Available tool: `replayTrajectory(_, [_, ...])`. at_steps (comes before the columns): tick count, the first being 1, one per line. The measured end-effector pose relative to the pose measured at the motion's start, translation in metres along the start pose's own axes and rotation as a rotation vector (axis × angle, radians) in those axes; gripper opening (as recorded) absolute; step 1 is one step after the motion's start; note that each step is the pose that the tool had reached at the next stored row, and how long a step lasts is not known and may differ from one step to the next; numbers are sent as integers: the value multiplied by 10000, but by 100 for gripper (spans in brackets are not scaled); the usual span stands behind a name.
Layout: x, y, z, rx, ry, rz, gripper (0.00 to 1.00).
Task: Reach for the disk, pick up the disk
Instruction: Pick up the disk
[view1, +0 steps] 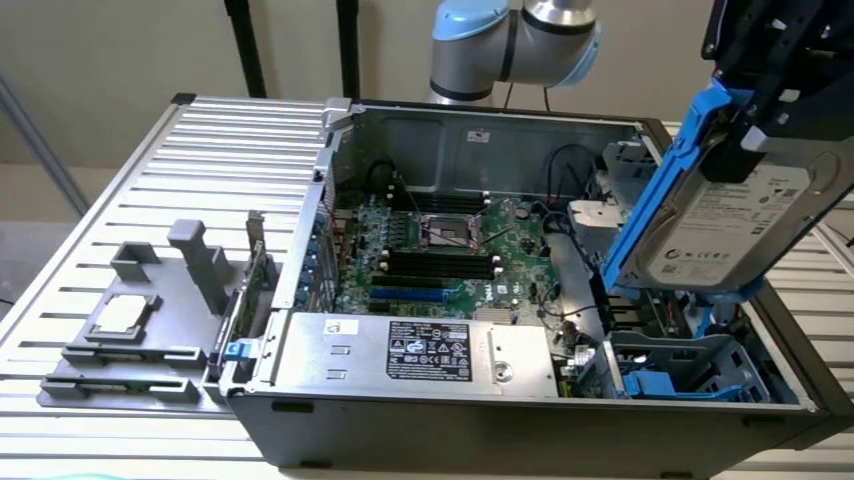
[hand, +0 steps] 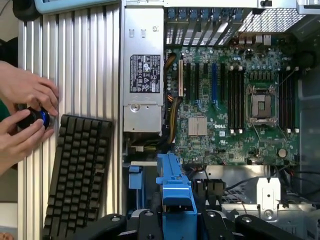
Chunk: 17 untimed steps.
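The disk (view1: 727, 225), silver-grey with a white label and blue rails, hangs tilted above the drive bays at the exterior view's right end of the open computer case. My black gripper (view1: 771, 115) is shut on its upper end. In the wrist view the disk's blue rail (hand: 175, 192) stands edge-on in my gripper (hand: 177, 222), with a black finger (hand: 142, 225) on either side of it. The disk is clear of the case and touches nothing else.
Inside the case (view1: 534, 420) are the motherboard (view1: 441, 250), the power supply (view1: 414, 350) and blue drive bays (view1: 681, 370) under the disk. A grey tray (view1: 127, 335) with a square chip sits on the slatted table. A person's hands (hand: 25, 115) rest beside a keyboard (hand: 77, 175).
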<state>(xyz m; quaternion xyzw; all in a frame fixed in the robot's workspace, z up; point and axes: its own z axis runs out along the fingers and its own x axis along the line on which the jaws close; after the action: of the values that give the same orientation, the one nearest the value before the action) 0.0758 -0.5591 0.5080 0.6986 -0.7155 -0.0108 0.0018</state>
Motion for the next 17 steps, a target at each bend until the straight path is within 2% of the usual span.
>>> replayTrajectory(3, [52,-82,-2,-1,-44,-1,33])
replayTrajectory(11, [147,-311,-7,-6,-238,-4,33])
replayTrajectory(14, [190,-367,-9,-6,-266,-5,33])
replayTrajectory(17, [203,-374,-9,-7,-271,-4,33])
